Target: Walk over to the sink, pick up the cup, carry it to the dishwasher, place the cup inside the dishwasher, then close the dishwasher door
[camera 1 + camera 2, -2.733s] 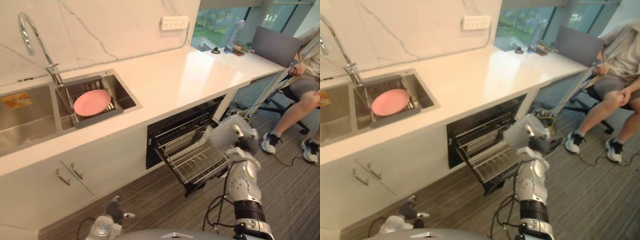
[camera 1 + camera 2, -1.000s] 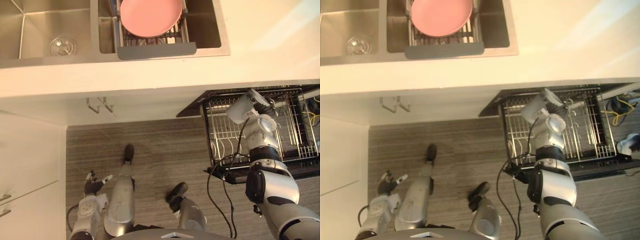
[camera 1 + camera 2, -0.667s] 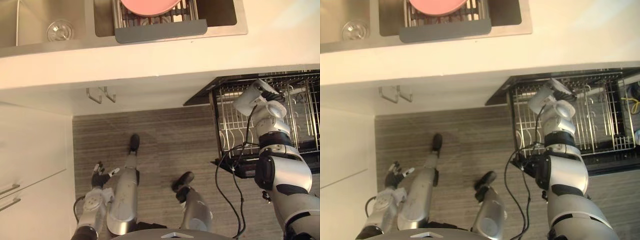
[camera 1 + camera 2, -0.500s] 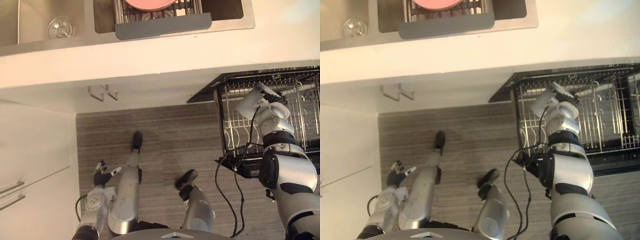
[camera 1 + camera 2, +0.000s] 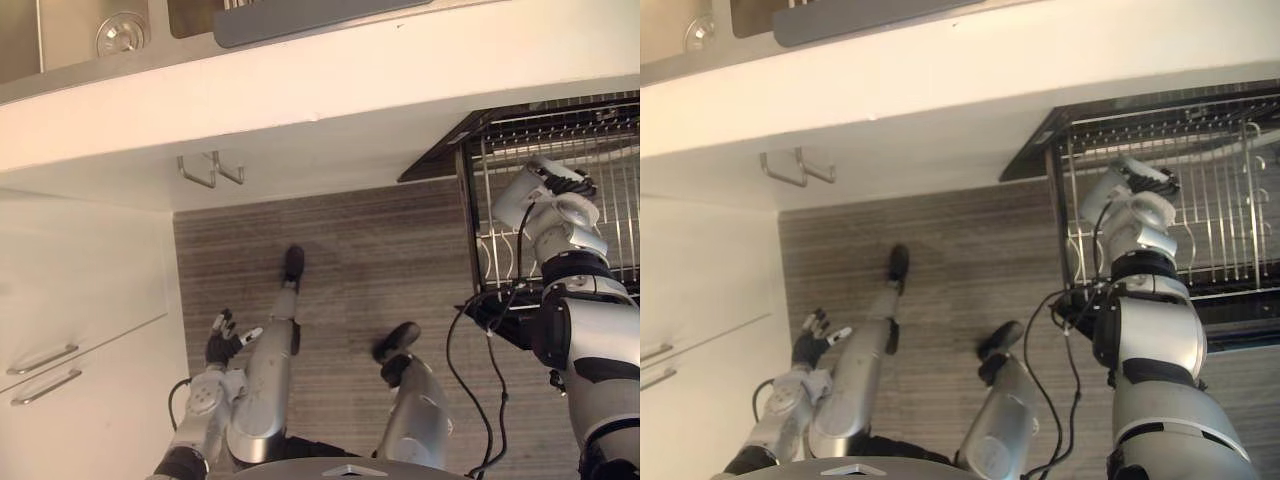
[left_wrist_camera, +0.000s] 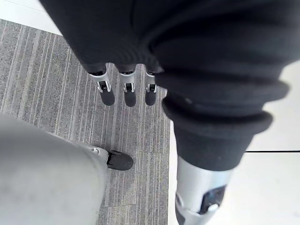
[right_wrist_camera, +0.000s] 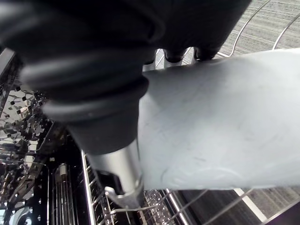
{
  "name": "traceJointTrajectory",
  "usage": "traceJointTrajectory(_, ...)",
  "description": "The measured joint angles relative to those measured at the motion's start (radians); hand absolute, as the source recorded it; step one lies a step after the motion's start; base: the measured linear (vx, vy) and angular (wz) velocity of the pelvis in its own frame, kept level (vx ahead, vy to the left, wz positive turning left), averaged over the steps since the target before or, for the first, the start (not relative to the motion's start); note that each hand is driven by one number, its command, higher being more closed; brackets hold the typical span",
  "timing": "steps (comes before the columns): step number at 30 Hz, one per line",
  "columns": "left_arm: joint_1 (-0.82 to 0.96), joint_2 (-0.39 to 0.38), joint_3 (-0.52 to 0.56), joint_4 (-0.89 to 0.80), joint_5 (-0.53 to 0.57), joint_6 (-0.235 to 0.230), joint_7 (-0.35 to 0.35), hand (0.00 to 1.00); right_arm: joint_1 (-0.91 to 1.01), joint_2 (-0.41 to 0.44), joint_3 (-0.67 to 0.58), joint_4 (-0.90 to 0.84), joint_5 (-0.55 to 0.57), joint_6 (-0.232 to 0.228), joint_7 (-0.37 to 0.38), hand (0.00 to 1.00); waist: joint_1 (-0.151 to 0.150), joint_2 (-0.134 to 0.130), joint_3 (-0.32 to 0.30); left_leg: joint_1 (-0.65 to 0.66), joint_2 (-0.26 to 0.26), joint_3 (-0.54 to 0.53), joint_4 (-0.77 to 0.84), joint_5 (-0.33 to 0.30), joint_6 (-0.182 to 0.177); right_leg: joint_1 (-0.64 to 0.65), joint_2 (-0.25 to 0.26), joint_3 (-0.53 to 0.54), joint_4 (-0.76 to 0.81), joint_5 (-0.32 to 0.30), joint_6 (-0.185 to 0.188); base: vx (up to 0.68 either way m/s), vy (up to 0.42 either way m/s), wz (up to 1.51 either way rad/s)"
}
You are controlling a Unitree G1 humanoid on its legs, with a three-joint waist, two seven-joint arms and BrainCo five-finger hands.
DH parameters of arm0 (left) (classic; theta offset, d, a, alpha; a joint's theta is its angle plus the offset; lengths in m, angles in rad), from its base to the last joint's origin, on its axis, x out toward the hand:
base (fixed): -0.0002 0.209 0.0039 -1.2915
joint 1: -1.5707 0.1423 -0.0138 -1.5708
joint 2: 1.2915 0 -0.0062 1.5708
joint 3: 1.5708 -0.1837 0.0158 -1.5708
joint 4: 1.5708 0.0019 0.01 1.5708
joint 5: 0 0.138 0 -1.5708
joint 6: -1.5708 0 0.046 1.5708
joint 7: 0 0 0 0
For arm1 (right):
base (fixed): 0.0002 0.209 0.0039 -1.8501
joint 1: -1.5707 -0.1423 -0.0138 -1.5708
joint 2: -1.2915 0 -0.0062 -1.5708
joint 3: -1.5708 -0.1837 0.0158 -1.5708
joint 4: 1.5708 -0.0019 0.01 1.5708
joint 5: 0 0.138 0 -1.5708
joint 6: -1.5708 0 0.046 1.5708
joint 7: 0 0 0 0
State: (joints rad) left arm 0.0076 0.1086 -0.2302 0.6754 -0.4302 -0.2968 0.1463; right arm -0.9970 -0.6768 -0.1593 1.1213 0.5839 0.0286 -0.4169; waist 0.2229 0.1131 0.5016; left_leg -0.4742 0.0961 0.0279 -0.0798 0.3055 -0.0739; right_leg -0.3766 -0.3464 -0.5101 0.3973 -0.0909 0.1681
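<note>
one wrist view reveals the right hand (image 7: 105, 89) clasping the cup (image 7: 220, 122).

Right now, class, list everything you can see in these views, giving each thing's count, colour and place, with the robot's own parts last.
cup: one, pale grey, held over the dishwasher rack
dishwasher rack: one, silver wire, pulled out under the counter on the robot's right
counter: one, white, across the top of the head views
sink: one, steel, set in the counter, with a round drain
sink tray: one, dark grey, its edge showing in the sink
cabinet handles: two, metal, below the counter
drawer handles: two, metal, on the white cabinet at left
floor: grey-brown, striped
left hand: open, low above the floor
right hand: curled round the cup
</note>
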Motion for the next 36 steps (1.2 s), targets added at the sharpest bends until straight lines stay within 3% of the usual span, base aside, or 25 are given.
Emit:
traceJointTrajectory(4,-0.006,-0.002,-0.018,0.001,0.001,-0.007,-0.001,0.00,-0.020,-0.004,0.038,0.000,-0.042,-0.046,-0.002,1.00,0.003,0.023,0.009,-0.002,0.000,-0.001,0.000,0.005,0.001,-0.008,-0.003,0.004,0.014,-0.007,-0.001,0.00,0.000,0.00)
traceJointTrajectory(10,-0.012,-0.003,-0.048,0.001,0.002,-0.018,-0.001,0.00,-0.044,-0.026,0.080,-0.001,-0.120,-0.075,-0.001,1.00,0.012,0.050,0.010,-0.013,0.001,-0.005,0.000,0.008,-0.001,-0.022,-0.005,0.003,0.024,-0.016,-0.004,0.00,0.000,0.00)
traceJointTrajectory(18,-0.013,-0.007,-0.050,0.001,0.005,-0.020,-0.009,0.00,-0.050,-0.048,0.119,0.001,-0.158,-0.093,0.033,1.00,0.021,0.057,0.012,-0.019,0.001,-0.012,0.000,0.017,0.007,-0.028,-0.005,0.000,0.037,-0.018,-0.005,0.00,0.000,0.00)
traceJointTrajectory(19,-0.013,-0.008,-0.049,0.001,0.008,-0.020,-0.009,0.00,-0.050,-0.051,0.119,0.001,-0.157,-0.098,0.040,0.00,0.021,0.059,0.012,-0.020,0.001,-0.014,0.000,0.016,0.005,-0.029,-0.005,-0.001,0.038,-0.019,-0.005,0.00,0.000,0.00)
traceJointTrajectory(23,-0.013,-0.008,-0.049,0.002,0.021,-0.021,-0.008,0.00,-0.050,-0.050,0.122,-0.005,-0.148,-0.137,0.085,0.00,0.025,0.060,0.012,-0.020,0.002,-0.017,0.000,0.016,0.003,-0.029,-0.006,-0.001,0.041,-0.022,-0.006,0.00,0.000,0.00)
traceJointTrajectory(29,-0.013,-0.008,-0.047,0.004,0.022,-0.021,-0.010,0.00,-0.050,-0.052,0.119,-0.004,-0.138,-0.161,0.138,0.00,0.020,0.060,0.012,-0.020,0.001,-0.027,0.000,0.020,0.005,-0.029,-0.005,-0.001,0.045,-0.023,-0.006,0.00,0.000,0.00)
traceJointTrajectory(36,-0.013,-0.008,-0.037,0.003,0.065,-0.021,-0.019,0.00,-0.035,-0.081,0.138,-0.008,-0.159,-0.233,0.227,0.00,0.015,0.060,0.012,-0.007,0.002,-0.030,0.000,0.021,0.004,-0.016,-0.005,-0.002,0.047,-0.026,-0.008,0.00,0.000,0.00)
